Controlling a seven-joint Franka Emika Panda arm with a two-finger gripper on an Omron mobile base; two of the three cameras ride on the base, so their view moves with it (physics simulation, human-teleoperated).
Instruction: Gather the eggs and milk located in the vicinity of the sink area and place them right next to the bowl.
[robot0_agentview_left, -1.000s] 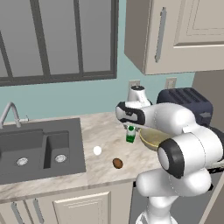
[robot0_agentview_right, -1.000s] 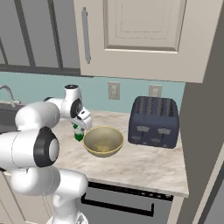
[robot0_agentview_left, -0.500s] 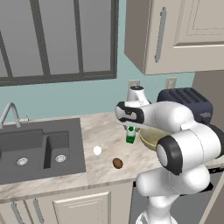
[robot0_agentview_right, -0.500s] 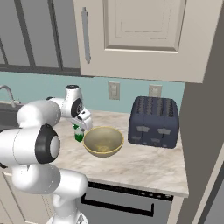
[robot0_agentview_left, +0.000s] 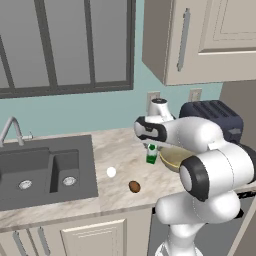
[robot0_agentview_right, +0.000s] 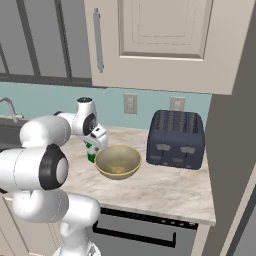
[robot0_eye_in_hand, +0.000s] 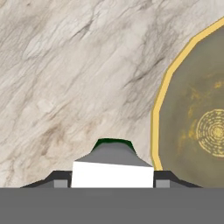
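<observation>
You are in the placing step for the milk (robot0_agentview_left: 151, 154). The hand (robot0_eye_in_hand: 113, 180) is closed on the carton, whose top fills the gap between the two fingertips in the hand view. The carton stands upright just beside the bowl (robot0_agentview_right: 118, 161), on the bowl's sink-facing side, low over the surface (robot0_agentview_left: 120, 155); whether its base already touches cannot be told.

Next, confirm that the carton rests on the surface, then open the fingers and lift straight up so that the carton is not tipped into the bowl rim.

The white egg (robot0_agentview_left: 111, 172) and the brown egg (robot0_agentview_left: 134, 186) lie on the surface between the sink (robot0_agentview_left: 42, 170) and the bowl, well apart from the bowl. Both are not yet gathered.
</observation>
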